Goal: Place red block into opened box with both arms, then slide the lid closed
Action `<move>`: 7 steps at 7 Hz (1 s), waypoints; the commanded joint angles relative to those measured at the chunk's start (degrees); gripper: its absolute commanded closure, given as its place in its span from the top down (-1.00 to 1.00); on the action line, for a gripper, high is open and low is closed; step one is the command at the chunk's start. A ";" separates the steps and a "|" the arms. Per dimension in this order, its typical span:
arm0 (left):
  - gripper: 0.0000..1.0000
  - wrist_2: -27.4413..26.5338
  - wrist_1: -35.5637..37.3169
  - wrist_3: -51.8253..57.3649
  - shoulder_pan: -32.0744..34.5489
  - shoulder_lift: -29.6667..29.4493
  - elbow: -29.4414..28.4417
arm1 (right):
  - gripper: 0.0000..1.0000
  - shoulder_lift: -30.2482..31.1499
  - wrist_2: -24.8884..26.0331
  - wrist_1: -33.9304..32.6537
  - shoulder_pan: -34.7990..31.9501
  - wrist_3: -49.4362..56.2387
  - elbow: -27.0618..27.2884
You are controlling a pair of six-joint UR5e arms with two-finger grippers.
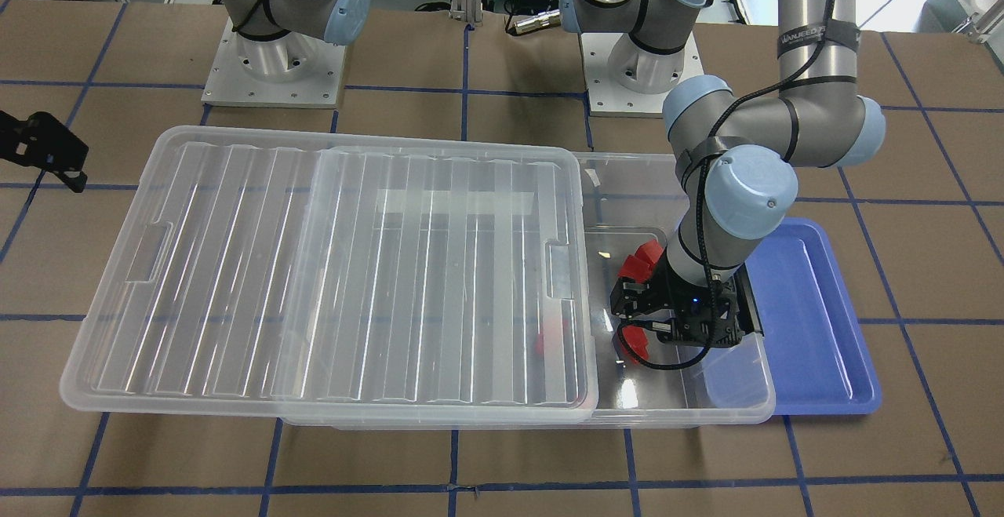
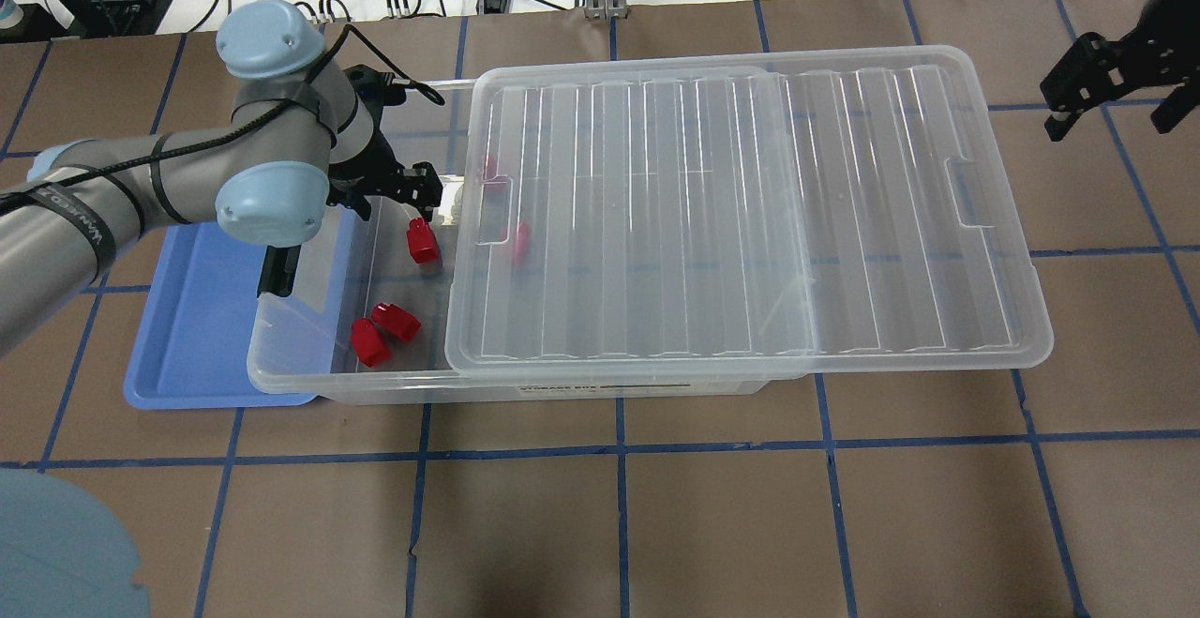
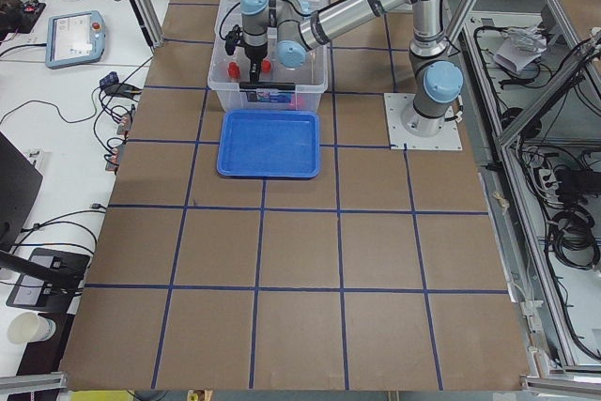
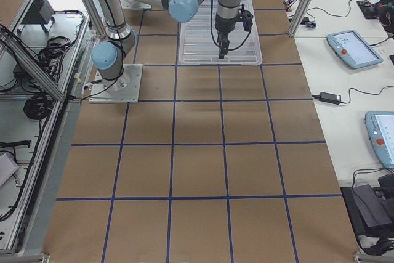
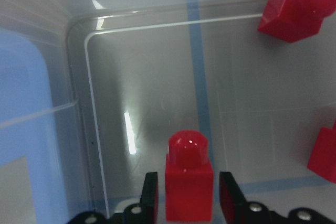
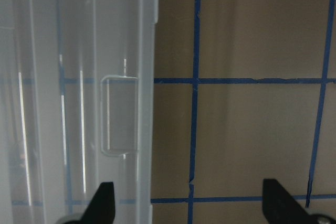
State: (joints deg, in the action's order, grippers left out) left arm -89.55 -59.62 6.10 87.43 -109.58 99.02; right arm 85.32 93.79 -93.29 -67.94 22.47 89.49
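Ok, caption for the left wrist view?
Left gripper open astride a red block inside the clear box.

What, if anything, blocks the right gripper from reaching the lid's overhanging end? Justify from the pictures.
Likely nothing. The right gripper hangs open over bare table beside the notched end of the lid. No object lies between them, so it should reach.
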 commanded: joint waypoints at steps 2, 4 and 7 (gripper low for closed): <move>1.00 -0.09 -25.06 -0.57 1.07 2.69 -17.51 | 1.00 -6.03 3.86 -10.85 1.76 1.96 7.78; 1.00 -0.09 -28.79 -1.00 3.09 7.69 -20.79 | 1.00 -5.08 2.63 -10.77 0.10 1.18 9.55; 1.00 -0.62 -33.45 -0.04 2.22 16.49 -19.50 | 1.00 -4.63 0.00 -12.17 -2.19 0.39 10.00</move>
State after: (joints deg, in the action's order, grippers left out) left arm -89.90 -91.92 5.65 90.05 -96.04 78.36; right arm 80.67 94.83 -104.41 -69.33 23.31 99.39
